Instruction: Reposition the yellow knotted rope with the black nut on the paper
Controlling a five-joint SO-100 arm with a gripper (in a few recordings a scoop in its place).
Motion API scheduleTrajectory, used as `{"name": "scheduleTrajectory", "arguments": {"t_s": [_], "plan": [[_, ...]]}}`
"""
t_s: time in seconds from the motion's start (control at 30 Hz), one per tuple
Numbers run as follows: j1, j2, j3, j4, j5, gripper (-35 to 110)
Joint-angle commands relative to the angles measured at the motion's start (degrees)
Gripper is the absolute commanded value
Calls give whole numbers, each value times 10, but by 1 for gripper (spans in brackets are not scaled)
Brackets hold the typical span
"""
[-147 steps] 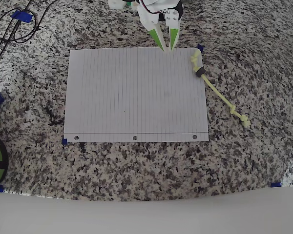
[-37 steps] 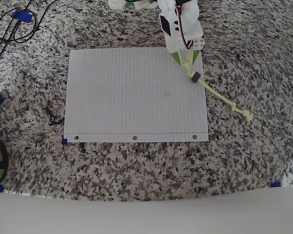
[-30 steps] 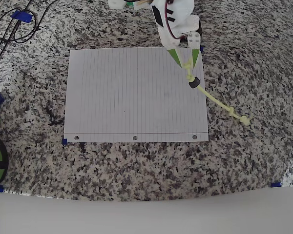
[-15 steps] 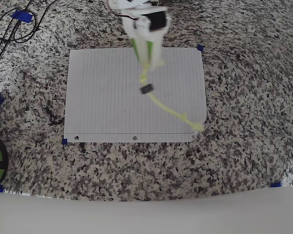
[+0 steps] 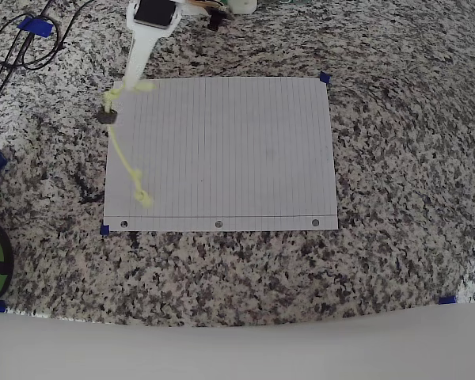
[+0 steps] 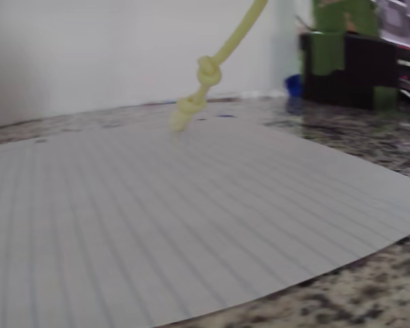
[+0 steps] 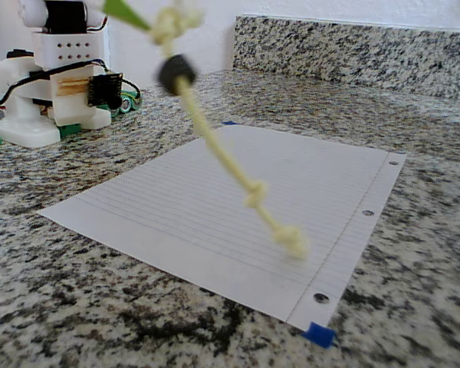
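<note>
The hand point(image 5: 120, 89) pinches the top end of the yellow knotted rope point(image 5: 125, 162). Just below its tips hangs the black nut point(image 5: 106, 117); farther down, the rope's knotted tail dangles over the paper point(image 5: 222, 150) on the tabletop point(image 5: 396, 158).

Gripper point(image 5: 125, 85) raised off table, clamped closed, arm extended.
</note>
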Motion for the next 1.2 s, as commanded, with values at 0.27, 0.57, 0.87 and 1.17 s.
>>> {"name": "scheduleTrajectory", "arguments": {"t_s": [0.27,0.57,0.87,1.17], "plan": [[178,213,84,-35,-8,0],[182,221,87,36,-36,0],[180,253,91,40,-40,0],[109,289,70,117,-74,0]]}}
